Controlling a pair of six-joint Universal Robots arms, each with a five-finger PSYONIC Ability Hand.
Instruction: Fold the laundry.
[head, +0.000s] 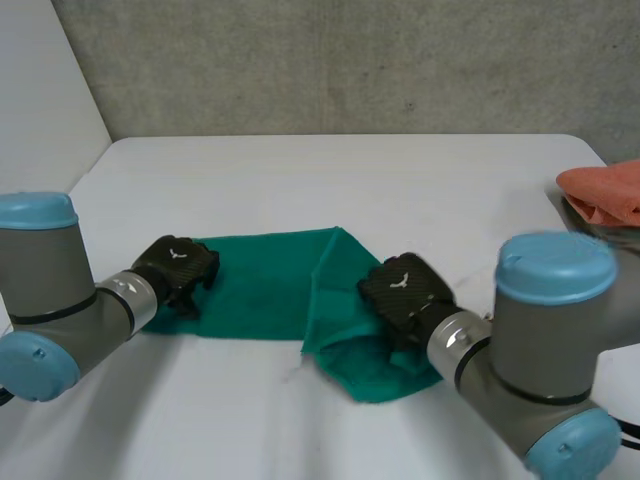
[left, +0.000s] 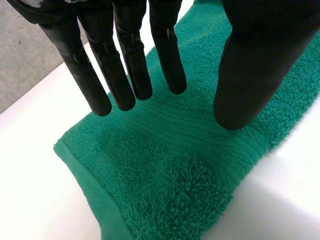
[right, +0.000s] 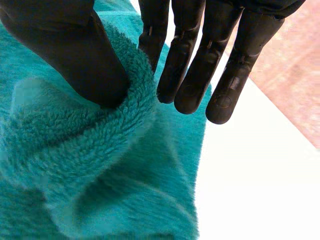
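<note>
The dark green terry towel (head: 260, 285) is lying across the near middle of the white table (head: 330, 160), and its three o'clock end is lying turned over onto itself at a slant. To make this fold well, I think the right hand (head: 405, 295) should be carrying that end straight toward nine o'clock, low and slowly, while the left hand (head: 178, 268) is pressing the nine o'clock end so that it is not sliding.

The left fingers (left: 125, 75) are reaching straight and a little apart over the towel's end, with the left thumb (left: 255, 75) beside them, and they are gripping nothing. The right thumb (right: 75, 50) is pushing into a raised roll of the pile. The nearest of the straight right fingers (right: 150, 45) seems to be pinching that roll from the other side.

A crumpled orange cloth (head: 605, 192) is lying at the table's three o'clock edge.
</note>
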